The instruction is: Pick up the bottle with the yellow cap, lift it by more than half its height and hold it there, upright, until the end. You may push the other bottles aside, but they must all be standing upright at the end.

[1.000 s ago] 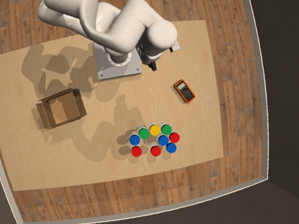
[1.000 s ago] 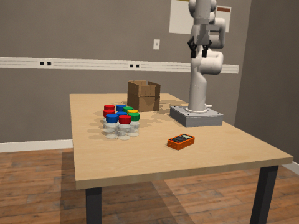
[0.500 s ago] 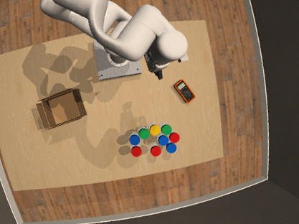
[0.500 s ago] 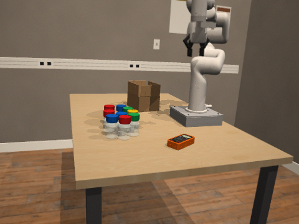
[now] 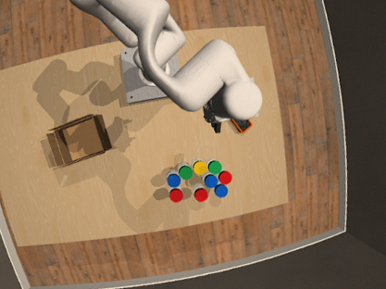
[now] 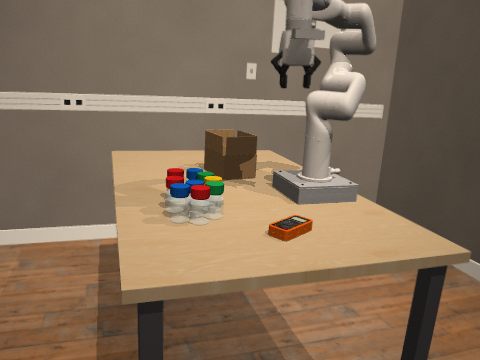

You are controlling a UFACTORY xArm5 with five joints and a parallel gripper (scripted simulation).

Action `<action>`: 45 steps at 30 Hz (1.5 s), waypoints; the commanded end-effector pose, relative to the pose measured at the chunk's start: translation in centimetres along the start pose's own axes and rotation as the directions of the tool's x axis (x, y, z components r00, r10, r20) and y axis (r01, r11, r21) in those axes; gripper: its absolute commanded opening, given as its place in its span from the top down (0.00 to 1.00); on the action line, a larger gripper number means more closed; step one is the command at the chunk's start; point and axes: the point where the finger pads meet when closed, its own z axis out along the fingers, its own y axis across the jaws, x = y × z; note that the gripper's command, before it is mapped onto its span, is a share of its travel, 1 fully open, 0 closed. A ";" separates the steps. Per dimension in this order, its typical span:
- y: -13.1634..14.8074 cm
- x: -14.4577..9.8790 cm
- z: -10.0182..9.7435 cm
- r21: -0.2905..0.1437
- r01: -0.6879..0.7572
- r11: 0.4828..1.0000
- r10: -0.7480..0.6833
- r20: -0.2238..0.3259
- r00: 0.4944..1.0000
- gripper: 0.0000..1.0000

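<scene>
The bottle with the yellow cap (image 5: pixel 200 167) stands upright in a tight cluster of clear bottles with red, blue and green caps; in the side view it (image 6: pixel 213 179) is at the right edge of the cluster, mostly hidden by a green-capped bottle (image 6: pixel 215 188). My gripper (image 6: pixel 295 80) hangs high above the table, open and empty, fingers pointing down. In the top view the gripper (image 5: pixel 214 119) is mostly hidden under the arm, well apart from the cluster.
An open cardboard box (image 6: pixel 230 153) stands behind the bottles. An orange calculator-like device (image 6: pixel 290 227) lies on the table, partly hidden under the arm in the top view (image 5: pixel 242 125). The arm's grey base plate (image 6: pixel 315 186) is at the back right.
</scene>
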 end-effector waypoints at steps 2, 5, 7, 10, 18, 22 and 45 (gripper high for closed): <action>4.3 0.7 0.0 -0.004 -0.072 0.997 0.072 -0.009 0.997 0.21; 6.3 0.7 0.2 -0.006 -0.107 0.994 0.107 -0.013 0.994 0.21; 7.7 0.7 0.4 -0.007 -0.131 0.991 0.131 -0.016 0.991 0.21; 9.8 0.6 0.7 -0.008 -0.166 0.986 0.166 -0.020 0.986 0.21; 15.4 -0.5 2.1 -0.013 -0.259 0.966 0.258 -0.030 0.966 0.21; 18.2 -1.4 3.0 -0.015 -0.304 0.952 0.304 -0.034 0.952 0.21; 29.4 -8.3 9.1 -0.023 -0.493 0.870 0.491 -0.053 0.870 0.21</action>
